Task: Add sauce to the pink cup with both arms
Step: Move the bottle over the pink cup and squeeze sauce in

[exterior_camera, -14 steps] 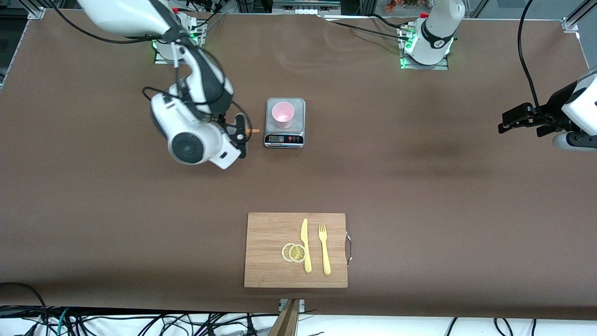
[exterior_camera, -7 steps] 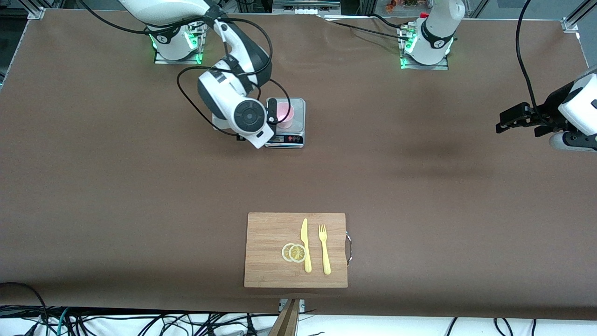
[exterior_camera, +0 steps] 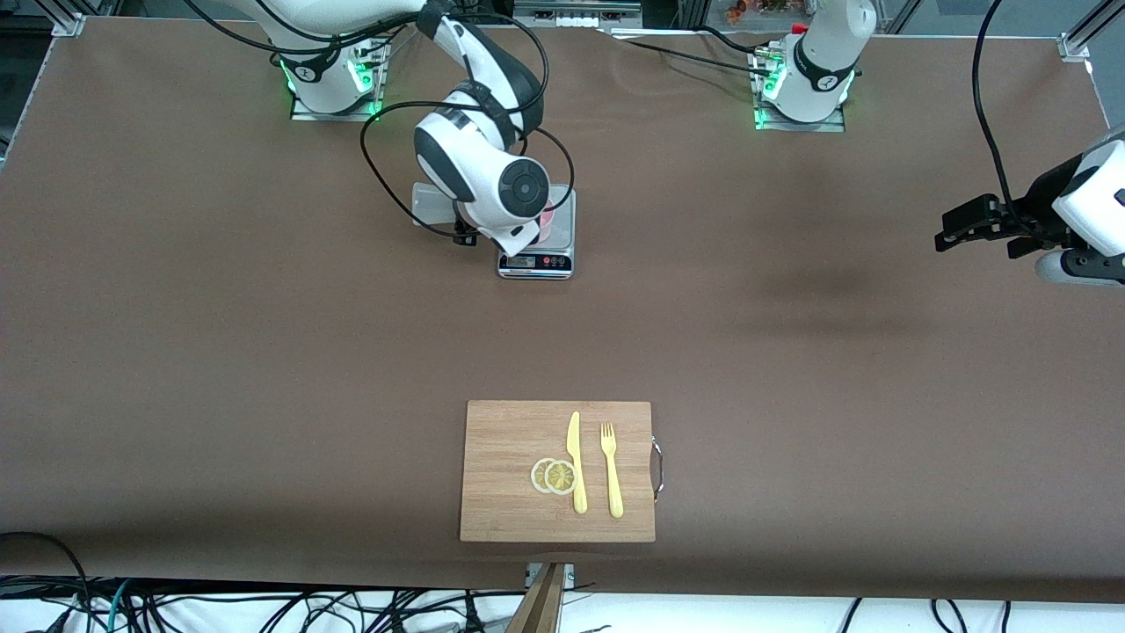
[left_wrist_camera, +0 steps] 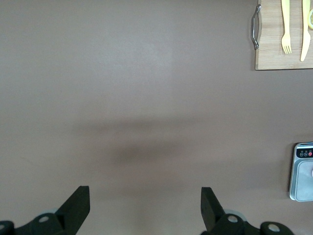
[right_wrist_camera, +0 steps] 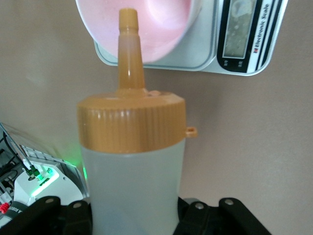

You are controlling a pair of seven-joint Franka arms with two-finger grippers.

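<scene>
Hovering over the pink cup (right_wrist_camera: 142, 27), the right gripper (right_wrist_camera: 132, 215) is seen clamped on the sauce (right_wrist_camera: 132, 166), a whitish bottle whose orange nozzle is aimed at the cup's open mouth. The cup is set on a scale (exterior_camera: 538, 255) — its display is at the scale's 6 o'clock edge, toward the front camera. In the front view the cup (exterior_camera: 548, 220) is mostly covered by the right arm's wrist. The left gripper (exterior_camera: 967, 224) is held over bare table at the left arm's end, waiting, its jaws spread wide with nothing between them. A cutting board (exterior_camera: 501, 475) is laid at 6 o'clock from the scale, well apart — a knife (exterior_camera: 576, 462), a fork (exterior_camera: 611, 470) and lemon slices (exterior_camera: 554, 476) are placed on it.
</scene>
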